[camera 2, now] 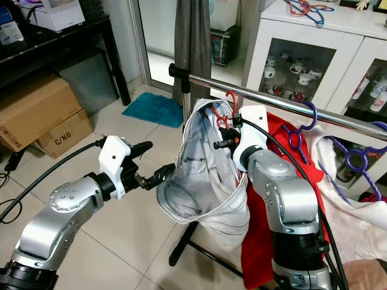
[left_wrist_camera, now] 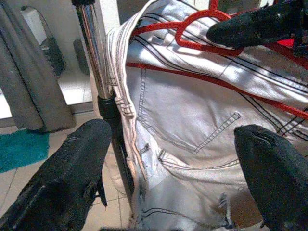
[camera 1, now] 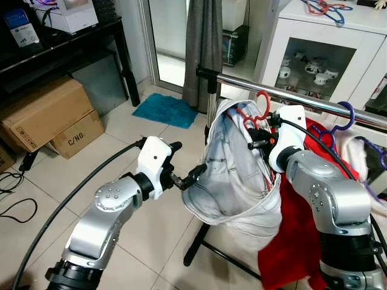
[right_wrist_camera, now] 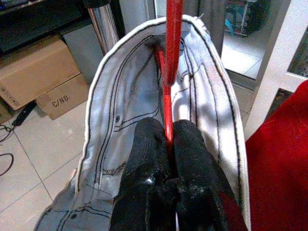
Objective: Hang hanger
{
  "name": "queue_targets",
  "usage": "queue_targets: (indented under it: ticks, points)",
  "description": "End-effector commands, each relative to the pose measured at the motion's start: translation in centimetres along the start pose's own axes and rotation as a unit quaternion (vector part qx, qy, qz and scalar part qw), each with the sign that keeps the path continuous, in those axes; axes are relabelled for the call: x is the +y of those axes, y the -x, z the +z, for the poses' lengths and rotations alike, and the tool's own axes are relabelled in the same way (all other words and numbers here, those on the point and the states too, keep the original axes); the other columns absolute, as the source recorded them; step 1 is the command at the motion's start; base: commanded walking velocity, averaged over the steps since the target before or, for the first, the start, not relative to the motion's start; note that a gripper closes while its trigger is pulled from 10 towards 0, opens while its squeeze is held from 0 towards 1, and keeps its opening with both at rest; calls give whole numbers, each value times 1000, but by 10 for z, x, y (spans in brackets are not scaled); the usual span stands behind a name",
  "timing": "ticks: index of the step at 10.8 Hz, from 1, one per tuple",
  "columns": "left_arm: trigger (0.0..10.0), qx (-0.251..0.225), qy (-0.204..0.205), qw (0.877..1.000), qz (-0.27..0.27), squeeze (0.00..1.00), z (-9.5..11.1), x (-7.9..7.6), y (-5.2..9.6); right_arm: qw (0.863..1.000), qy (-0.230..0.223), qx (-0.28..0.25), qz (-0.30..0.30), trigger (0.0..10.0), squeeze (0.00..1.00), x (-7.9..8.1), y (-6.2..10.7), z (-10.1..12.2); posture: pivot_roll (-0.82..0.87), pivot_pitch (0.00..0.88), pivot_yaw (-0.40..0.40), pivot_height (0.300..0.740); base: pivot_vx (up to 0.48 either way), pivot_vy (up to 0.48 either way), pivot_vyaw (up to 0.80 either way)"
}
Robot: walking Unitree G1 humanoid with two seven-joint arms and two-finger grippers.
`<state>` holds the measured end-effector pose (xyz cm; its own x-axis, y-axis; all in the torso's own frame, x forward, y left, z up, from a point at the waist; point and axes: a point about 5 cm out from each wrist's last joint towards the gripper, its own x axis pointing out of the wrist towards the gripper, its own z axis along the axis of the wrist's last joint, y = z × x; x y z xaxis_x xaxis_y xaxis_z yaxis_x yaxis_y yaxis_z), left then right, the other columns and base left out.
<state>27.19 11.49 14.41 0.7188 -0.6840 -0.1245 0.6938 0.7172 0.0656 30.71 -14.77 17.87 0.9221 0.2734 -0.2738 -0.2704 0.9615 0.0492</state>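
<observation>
A pale denim garment [camera 1: 236, 181] with dark stitching hangs on a red hanger [camera 1: 260, 107]. My right gripper [camera 1: 253, 138] is shut on the hanger's red stem [right_wrist_camera: 169, 72], just under the hook. The hook sits level with the chrome rail [camera 1: 302, 96]; I cannot tell whether it rests on it. My left gripper [camera 1: 192, 158] is open at the garment's left edge, about mid-height. Its lower finger touches the cloth. In the left wrist view both fingers [left_wrist_camera: 67, 178] stand wide apart before the garment's pocket [left_wrist_camera: 207, 130].
Purple hangers [camera 1: 344, 115] and a red cloth [camera 1: 296, 241] hang further right on the rail. The rack's post [camera 1: 211, 103] stands behind the garment. Behind it are a grey curtain [camera 1: 204, 42], a white cabinet [camera 1: 320, 54], a teal mat [camera 1: 166, 110] and cardboard boxes [camera 1: 42, 115].
</observation>
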Motion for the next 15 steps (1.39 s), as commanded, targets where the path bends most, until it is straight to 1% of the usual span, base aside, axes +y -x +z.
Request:
queue_targets:
  ticks: [1, 4, 7, 11, 15]
  points:
    - [10000, -2, -4, 1000, 10, 0, 1, 3, 0, 999, 6, -43, 3, 0, 0, 4, 1, 18, -37, 0, 51, 740, 0, 0, 0]
    - [10000, -2, -3, 1000, 22, 0, 1, 8, 3, 999, -3, -44, -3, 0, 0, 6, 7, 6, -35, 0, 47, 740, 0, 0, 0]
    - [10000, -4, -4, 1000, 23, 0, 1, 9, -1, 998, -27, -47, -28, 0, 0, -3, 18, -10, -43, 0, 49, 740, 0, 0, 0]
    - [10000, -3, -3, 1000, 21, 0, 0, 8, -1, 998, -36, -52, -21, 0, 0, -1, 21, -15, -44, 0, 47, 740, 0, 0, 0]
    - [10000, -1, -5, 1000, 21, 0, 0, 8, 0, 998, -39, -53, -17, 0, 0, 2, 20, -16, -35, 0, 45, 740, -292, 0, 0]
